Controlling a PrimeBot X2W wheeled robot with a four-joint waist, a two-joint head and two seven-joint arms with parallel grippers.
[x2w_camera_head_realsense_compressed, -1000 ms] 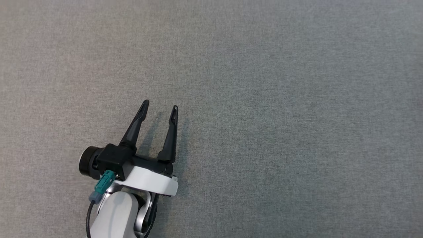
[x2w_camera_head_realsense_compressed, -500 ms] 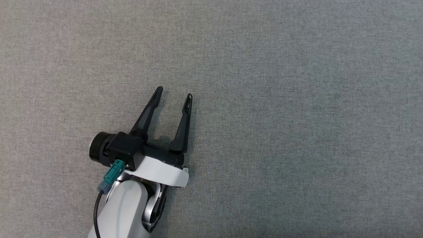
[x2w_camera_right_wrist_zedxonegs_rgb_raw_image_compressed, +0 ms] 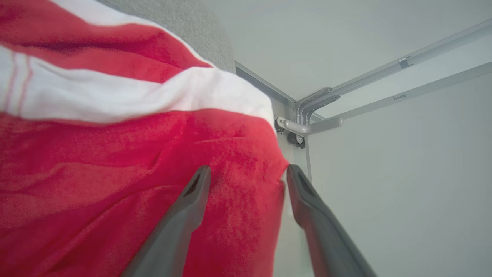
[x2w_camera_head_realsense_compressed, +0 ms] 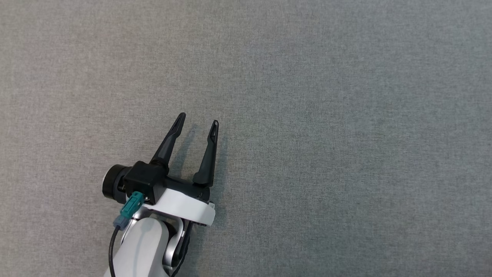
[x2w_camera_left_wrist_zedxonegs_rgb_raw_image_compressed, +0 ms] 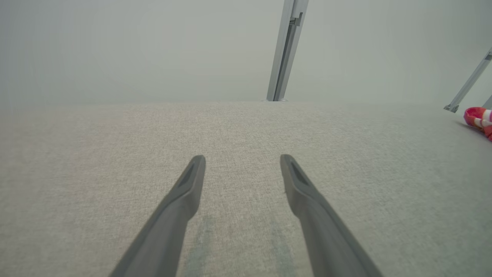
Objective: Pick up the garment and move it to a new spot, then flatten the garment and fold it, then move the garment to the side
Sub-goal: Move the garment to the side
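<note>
The garment [x2w_camera_right_wrist_zedxonegs_rgb_raw_image_compressed: 115, 154] is red terry cloth with white stripes, and it spreads across the left of the right wrist view. My right gripper [x2w_camera_right_wrist_zedxonegs_rgb_raw_image_compressed: 248, 167] is open, its two fingers spread apart over the garment's right edge, with red cloth lying between them. My left gripper [x2w_camera_head_realsense_compressed: 198, 118] is open and empty, low over the grey table [x2w_camera_head_realsense_compressed: 326, 115] at the lower left of the head view. In the left wrist view my left gripper [x2w_camera_left_wrist_zedxonegs_rgb_raw_image_compressed: 242, 157] has bare table between its fingers, and a bit of the garment [x2w_camera_left_wrist_zedxonegs_rgb_raw_image_compressed: 478, 117] shows at the far right edge.
A grey fabric surface covers the table [x2w_camera_left_wrist_zedxonegs_rgb_raw_image_compressed: 230, 123]. A metal frame post [x2w_camera_left_wrist_zedxonegs_rgb_raw_image_compressed: 286, 50] rises behind the table's far edge. Beside the garment, a frame corner with a rounded bracket [x2w_camera_right_wrist_zedxonegs_rgb_raw_image_compressed: 307, 127] stands against a pale wall.
In the head view my left gripper has moved a little up and to the right, then eased back slightly. It has stayed open throughout.
</note>
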